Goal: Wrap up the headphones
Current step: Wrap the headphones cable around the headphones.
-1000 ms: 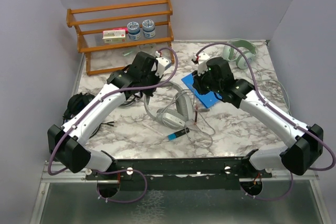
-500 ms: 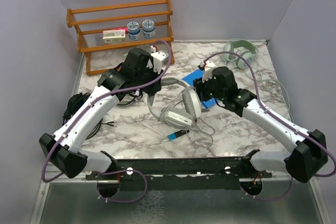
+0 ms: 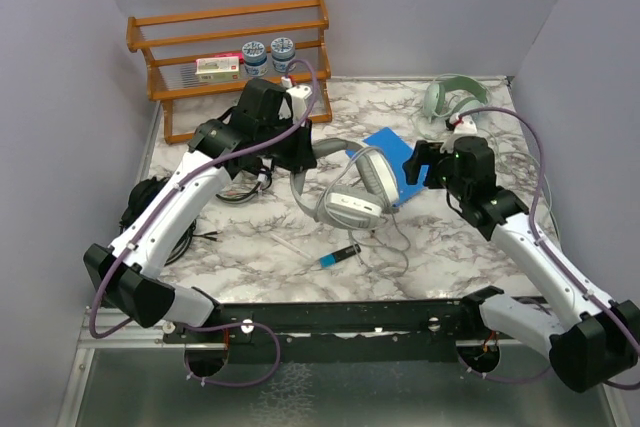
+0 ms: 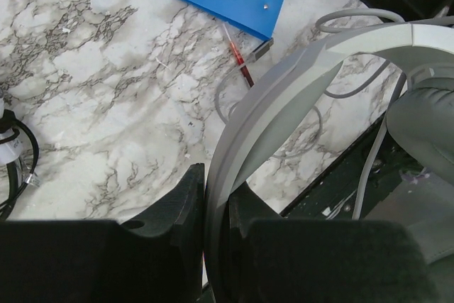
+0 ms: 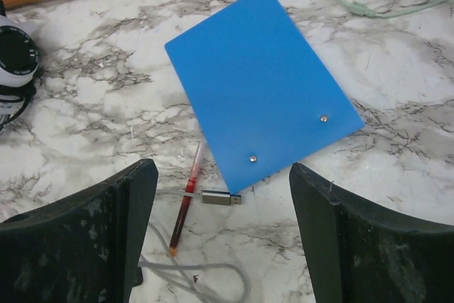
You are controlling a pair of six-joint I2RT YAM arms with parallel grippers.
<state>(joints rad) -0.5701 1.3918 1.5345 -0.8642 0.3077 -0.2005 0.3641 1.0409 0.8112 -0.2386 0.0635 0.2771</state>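
Left gripper [image 4: 216, 200]: clamped as before on grey headphones [image 3: 352, 202], at the headband. Right gripper [image 5: 221, 189]: jaws now apart, withdrawn rightward from headphones, above blue clipboard [image 5: 259, 79].

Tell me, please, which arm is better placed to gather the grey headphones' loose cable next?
Right, probably. The left gripper is shut on the headband, so it is occupied; the right gripper is open, empty, hovering above the cable.

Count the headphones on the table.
3: a grey pair at centre in the left gripper, a pale green pair far right, a black pair at the left edge. Another may hide under the left arm.
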